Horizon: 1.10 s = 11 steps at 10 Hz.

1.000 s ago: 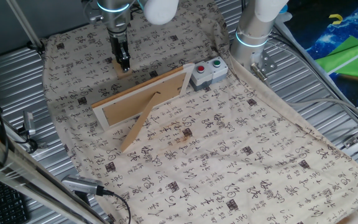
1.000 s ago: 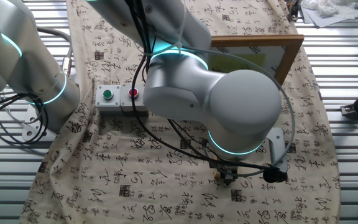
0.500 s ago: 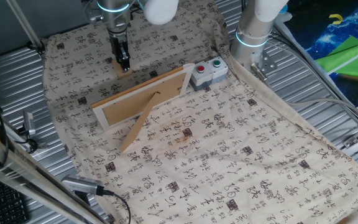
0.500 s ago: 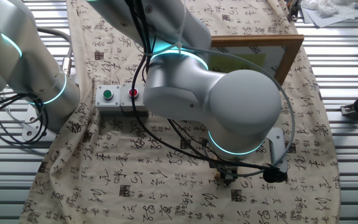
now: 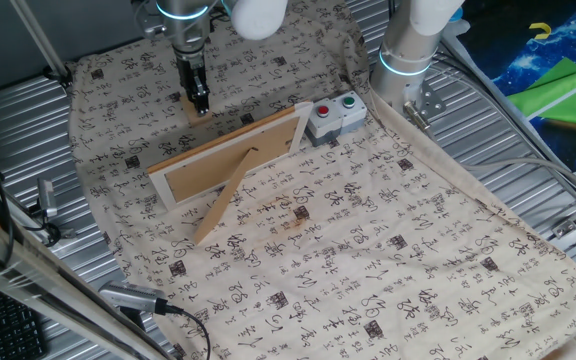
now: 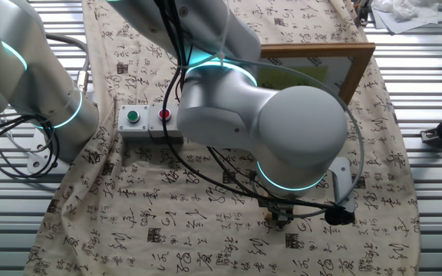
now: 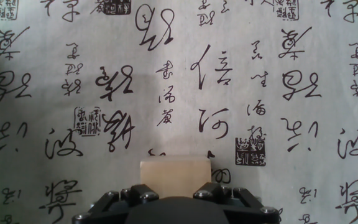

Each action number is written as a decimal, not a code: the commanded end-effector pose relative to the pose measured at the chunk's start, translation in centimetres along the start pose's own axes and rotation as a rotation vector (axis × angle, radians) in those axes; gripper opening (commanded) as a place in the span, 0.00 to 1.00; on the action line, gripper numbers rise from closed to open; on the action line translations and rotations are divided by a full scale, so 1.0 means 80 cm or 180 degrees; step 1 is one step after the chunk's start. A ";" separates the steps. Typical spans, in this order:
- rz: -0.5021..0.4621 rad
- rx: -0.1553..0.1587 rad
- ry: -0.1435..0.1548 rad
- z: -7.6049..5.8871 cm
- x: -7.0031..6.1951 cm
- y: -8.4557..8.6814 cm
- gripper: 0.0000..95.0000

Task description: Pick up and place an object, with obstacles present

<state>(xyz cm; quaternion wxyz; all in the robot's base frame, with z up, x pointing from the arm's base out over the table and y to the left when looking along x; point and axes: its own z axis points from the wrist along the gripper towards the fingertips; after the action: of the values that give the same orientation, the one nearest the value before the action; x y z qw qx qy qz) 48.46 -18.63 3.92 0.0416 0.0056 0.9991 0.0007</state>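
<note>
The small light-tan wooden block (image 7: 174, 173) sits between my jaws at the bottom of the hand view, low over the printed cloth. In one fixed view my gripper (image 5: 200, 101) points straight down at the far left of the cloth, with the block (image 5: 187, 108) showing tan at its tips. The jaws look closed against the block's sides. The picture frame (image 5: 230, 155) stands just in front of it, brown backboard and slanted prop leg (image 5: 224, 203) towards the camera. In the other fixed view the arm hides most of the gripper (image 6: 282, 218); the frame (image 6: 336, 60) shows at the top.
A grey button box (image 5: 334, 115) with a red and a green button stands by the frame's right end, also in the other fixed view (image 6: 146, 120). A second arm's base (image 5: 406, 55) rises behind it. Ribbed metal table (image 5: 28, 130) surrounds the cloth.
</note>
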 end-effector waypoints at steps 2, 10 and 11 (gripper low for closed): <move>-0.0121 0.0026 0.0079 -0.120 -0.044 0.005 0.00; -0.0204 0.0014 0.0063 -0.170 -0.054 0.018 0.00; -0.0245 0.0027 0.0065 -0.187 -0.059 0.023 0.00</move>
<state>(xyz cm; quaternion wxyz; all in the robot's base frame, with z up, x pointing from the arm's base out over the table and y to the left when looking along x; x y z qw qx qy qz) 51.68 -16.81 19.24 0.0332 -0.0319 0.9989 -0.0062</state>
